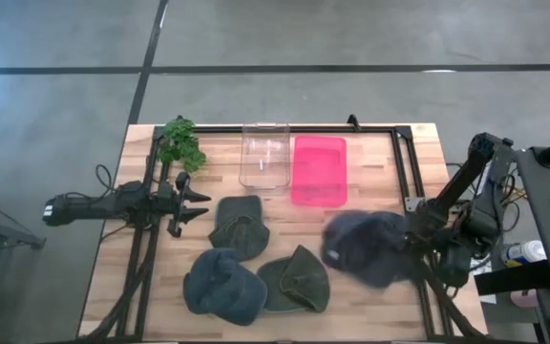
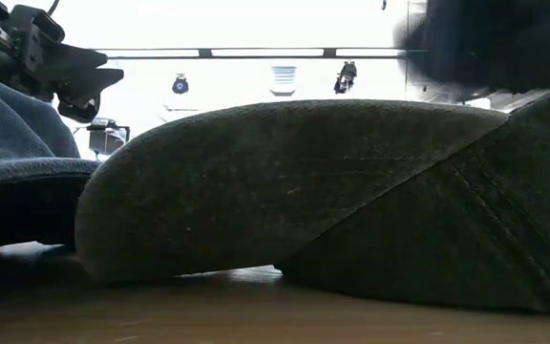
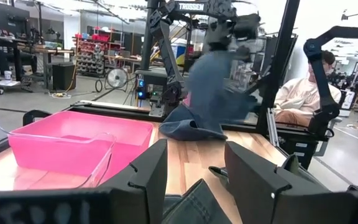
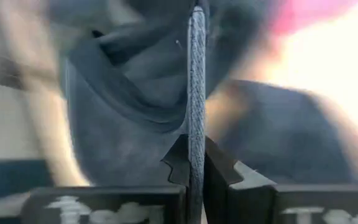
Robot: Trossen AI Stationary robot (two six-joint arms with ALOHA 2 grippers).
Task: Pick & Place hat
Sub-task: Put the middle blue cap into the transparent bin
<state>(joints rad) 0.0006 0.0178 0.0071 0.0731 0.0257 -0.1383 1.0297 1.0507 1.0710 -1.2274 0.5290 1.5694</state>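
A blue-grey hat [image 1: 366,248] hangs at the table's right side with my right gripper [image 1: 411,239] shut on it; in the left wrist view the hat [image 3: 211,93] dangles below that gripper [image 3: 229,31]. Four more hats lie on the table: a dark green one [image 1: 239,225], a blue one [image 1: 222,285], a green one [image 1: 295,281] and another blue-grey one. My left gripper [image 1: 195,201] waits open at the table's left, level, holding nothing. My right gripper pinches a thin edge of the hat [image 4: 196,118] between its two fingers [image 4: 178,163], the edge running straight out from the jaws. The fingers slant down from the table's right side. The hat hangs below them, crown and brim [image 3: 190,128] drooping toward the table.
A clear bin [image 1: 264,153] and a pink bin [image 1: 319,170] stand side by side at the far middle. A green plant [image 1: 179,143] sits at the far left. A black frame rail [image 1: 401,162] runs along the right side. A person [image 3: 303,93] sits beyond the table.
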